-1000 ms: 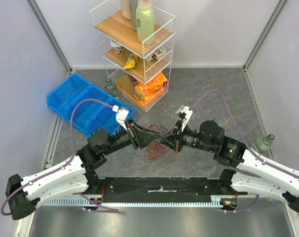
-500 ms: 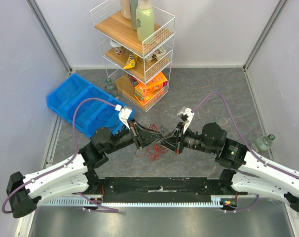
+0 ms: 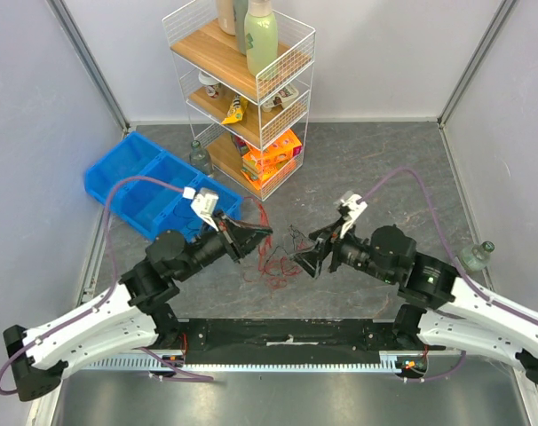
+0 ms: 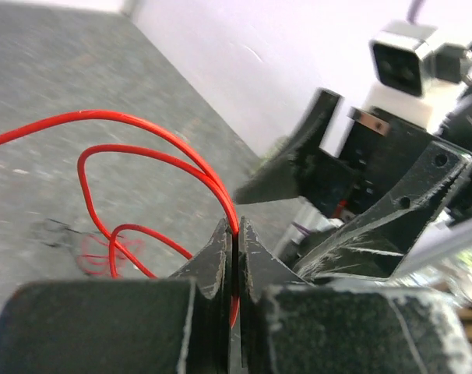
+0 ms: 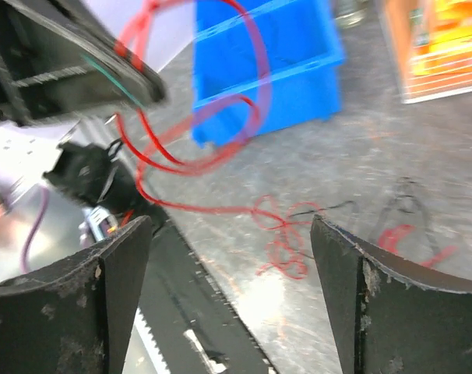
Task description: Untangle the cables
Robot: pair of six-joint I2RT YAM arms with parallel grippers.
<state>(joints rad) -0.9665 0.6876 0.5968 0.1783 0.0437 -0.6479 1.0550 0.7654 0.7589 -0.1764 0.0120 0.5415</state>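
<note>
Now, your left gripper [image 4: 233,234] is clamped tight on a red wire [image 4: 142,152], which loops away to the tangle [image 3: 273,268] lying below. Your right gripper [image 5: 230,241] gapes wide near that tangle, gripping nothing.

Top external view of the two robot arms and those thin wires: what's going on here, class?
The left tool is shut on a thin red wire and holds loops of it up above the grey table. The right tool faces it with its jaws wide open and nothing between them. The tangle of thin red and black wires lies on the table between the two arms, not yet separated.
</note>
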